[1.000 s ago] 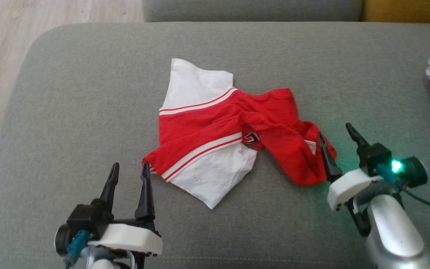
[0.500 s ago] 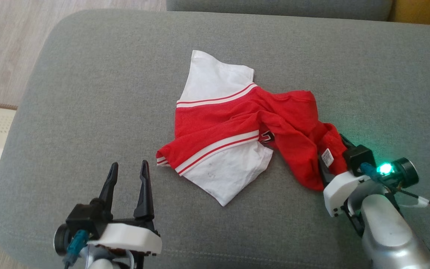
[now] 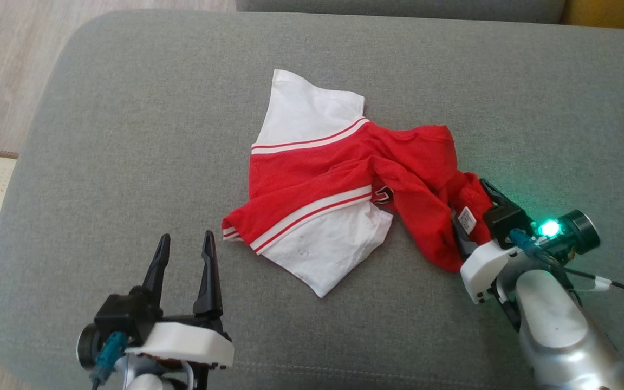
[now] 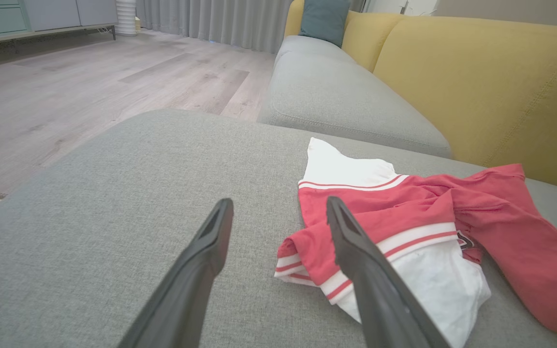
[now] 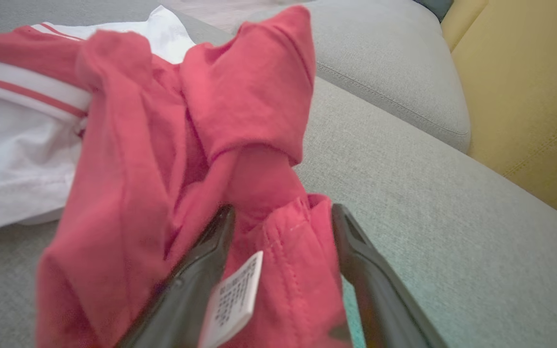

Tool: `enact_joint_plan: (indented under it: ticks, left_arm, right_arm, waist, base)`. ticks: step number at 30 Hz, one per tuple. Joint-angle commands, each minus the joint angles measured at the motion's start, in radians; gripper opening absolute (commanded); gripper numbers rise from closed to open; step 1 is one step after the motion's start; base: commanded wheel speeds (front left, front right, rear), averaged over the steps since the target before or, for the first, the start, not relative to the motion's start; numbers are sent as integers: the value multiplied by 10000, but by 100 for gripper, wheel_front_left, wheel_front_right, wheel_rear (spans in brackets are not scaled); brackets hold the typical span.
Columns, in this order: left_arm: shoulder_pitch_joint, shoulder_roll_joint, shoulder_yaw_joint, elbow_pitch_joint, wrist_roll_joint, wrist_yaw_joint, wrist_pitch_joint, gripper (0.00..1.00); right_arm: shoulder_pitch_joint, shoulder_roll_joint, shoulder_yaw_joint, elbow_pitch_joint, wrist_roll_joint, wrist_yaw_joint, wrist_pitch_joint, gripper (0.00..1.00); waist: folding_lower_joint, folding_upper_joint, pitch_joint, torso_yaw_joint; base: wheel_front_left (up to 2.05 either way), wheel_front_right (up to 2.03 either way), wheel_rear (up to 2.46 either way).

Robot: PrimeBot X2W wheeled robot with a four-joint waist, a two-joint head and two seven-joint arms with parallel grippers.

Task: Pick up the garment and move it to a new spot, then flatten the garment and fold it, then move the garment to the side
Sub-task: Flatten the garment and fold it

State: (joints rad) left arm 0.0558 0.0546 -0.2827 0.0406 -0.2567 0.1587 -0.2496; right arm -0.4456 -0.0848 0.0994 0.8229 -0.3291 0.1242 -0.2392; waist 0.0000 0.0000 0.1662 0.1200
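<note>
Here, a crumpled red jersey garment with white panels and red-and-white striped bands lies near the middle of a broad grey woven-fabric cushion; one white panel points to the far side, another to the near edge; the red part trails off to the robot's right in a bunched ridge.

The right gripper sits low at that right-hand end of the garment; its two dark fingers stand wide apart, one on either side of a red hem fold; in the right wrist view the fold lies loosely between them at the right gripper, and a small white printed label hangs from the seam against the inner finger; the cloth is not pinched; a green light glows on that wrist.

The left gripper is over the near part of the cushion, just beside the garment's striped red corner and apart from it; its fingers are spread, with bare grey fabric between them; the left wrist view shows the same left gripper, and beyond it a grey sofa seat, a mustard-yellow sofa back and a pale wooden plank floor.
</note>
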Motion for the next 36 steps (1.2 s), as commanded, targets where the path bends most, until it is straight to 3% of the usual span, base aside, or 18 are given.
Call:
enact_joint_plan:
  ticks: [1, 16, 27, 29, 32, 36]
  left_arm:
    - [-407, -43, 319, -309, 15, 56, -122, 100]
    - [-512, -43, 333, -287, 4, 53, -122, 100]
    - [-541, -43, 343, -273, -3, 25, -122, 100]
    - [-545, -43, 356, -269, -3, 27, -122, 100]
    - [-549, -43, 367, -262, -8, 23, -122, 100]
    - [-560, -43, 383, -261, -12, 15, -122, 100]
  right_arm:
    - [-280, 154, 203, -362, -153, 65, -169, 100]
    - [-110, 281, 80, -1061, -913, 65, -220, 100]
    - [80, 313, 141, -484, -820, 65, -222, 100]
    - [119, 315, 184, -430, -806, 65, -223, 86]
    - [162, 316, 221, -356, -768, 65, -223, 50]
    - [182, 287, 216, -349, -700, 65, -127, 31]
  waist:
    - [0, 0, 24, -18]
    - [0, 0, 146, -32]
    - [0, 0, 190, -41]
    - [0, 0, 194, -56]
    - [0, 0, 189, -94]
    - [0, 0, 186, -154]
  base:
    - [0, 0, 0]
    - [0, 0, 0]
    - [0, 0, 0]
    - [0, 0, 0]
    - [0, 0, 0]
    - [0, 0, 0]
